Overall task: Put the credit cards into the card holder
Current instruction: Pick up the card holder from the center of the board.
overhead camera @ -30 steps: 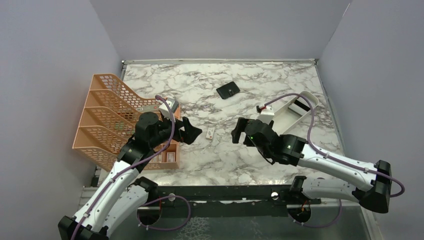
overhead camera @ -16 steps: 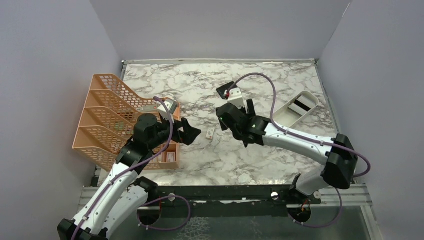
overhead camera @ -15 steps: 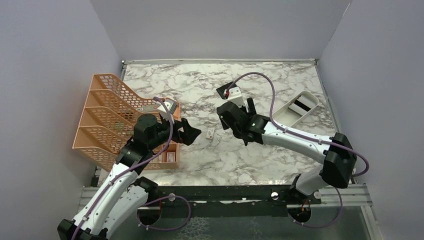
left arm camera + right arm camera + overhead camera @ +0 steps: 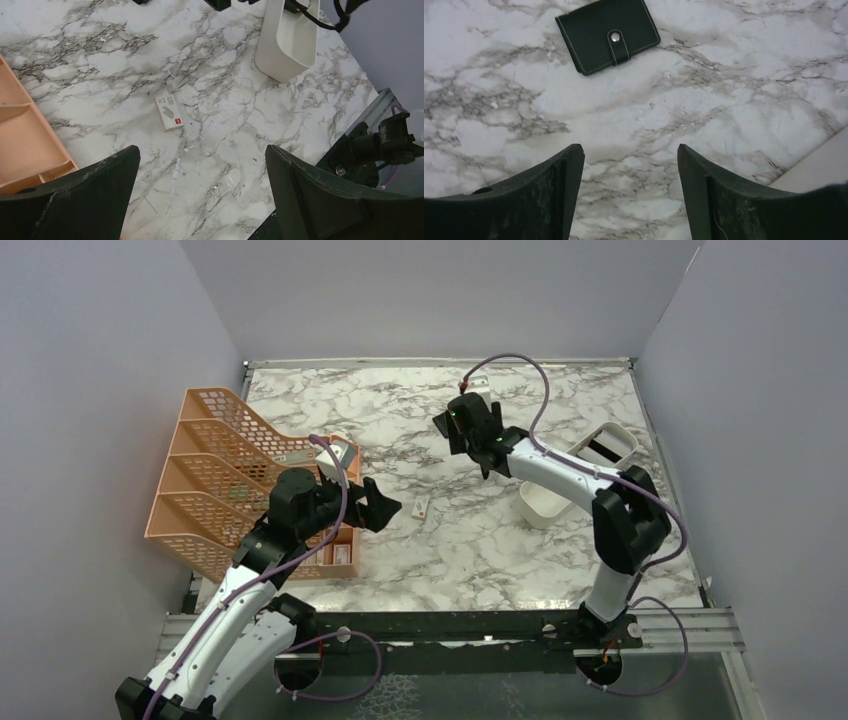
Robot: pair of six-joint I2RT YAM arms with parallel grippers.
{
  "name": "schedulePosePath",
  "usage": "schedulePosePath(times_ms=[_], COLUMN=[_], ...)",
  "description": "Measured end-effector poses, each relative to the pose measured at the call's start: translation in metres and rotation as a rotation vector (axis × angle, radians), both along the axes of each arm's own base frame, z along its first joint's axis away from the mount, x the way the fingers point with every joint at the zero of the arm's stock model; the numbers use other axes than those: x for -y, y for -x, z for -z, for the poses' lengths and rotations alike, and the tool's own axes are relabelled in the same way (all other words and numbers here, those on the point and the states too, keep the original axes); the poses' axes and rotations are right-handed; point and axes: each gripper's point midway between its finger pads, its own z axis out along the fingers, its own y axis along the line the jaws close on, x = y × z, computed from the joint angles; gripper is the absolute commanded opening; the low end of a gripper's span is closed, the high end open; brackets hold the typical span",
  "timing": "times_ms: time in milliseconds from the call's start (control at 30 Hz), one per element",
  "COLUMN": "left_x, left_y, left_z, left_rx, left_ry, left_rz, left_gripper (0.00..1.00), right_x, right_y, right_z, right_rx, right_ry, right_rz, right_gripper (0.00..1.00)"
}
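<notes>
The card holder (image 4: 608, 35) is a small black wallet closed with a snap tab, lying flat on the marble at the back. In the right wrist view it lies just beyond my right gripper (image 4: 630, 155), whose fingers are open and empty above bare marble. From above, the right gripper (image 4: 460, 432) hangs over the card holder (image 4: 441, 425) and hides most of it. A flat black piece (image 4: 601, 449), seemingly a credit card, lies in the far end of the white tray (image 4: 540, 508). My left gripper (image 4: 385, 505) is open and empty near the rack.
A small white piece with a reddish mark (image 4: 169, 112) lies on the marble ahead of the left gripper (image 4: 202, 155). An orange mesh file rack (image 4: 215, 465) stands at the left edge. The right arm stretches across the white tray (image 4: 290, 42).
The right arm swung from the middle of the table out to the back, ending over the card holder, with its jaws starting to close. The left arm has not moved.
</notes>
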Motion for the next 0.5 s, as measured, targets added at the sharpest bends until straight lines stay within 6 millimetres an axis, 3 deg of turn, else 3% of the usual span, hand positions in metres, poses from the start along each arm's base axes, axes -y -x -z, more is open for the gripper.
schedulePosePath(times_ms=[167,500], left_x=[-0.002,-0.005], left_y=[0.000,0.000], left_z=[-0.004,-0.007], left_rx=[0.015,0.032], left_ry=[0.004,0.006], left_rz=[-0.010,-0.025], left_gripper=[0.99,0.99], right_x=[-0.016,-0.025], right_y=[-0.042,-0.108], right_z=[0.009,0.045], right_rx=[0.023,0.037], right_ry=[-0.056,-0.068], right_rz=[0.053,0.086], right_gripper=[0.43,0.43])
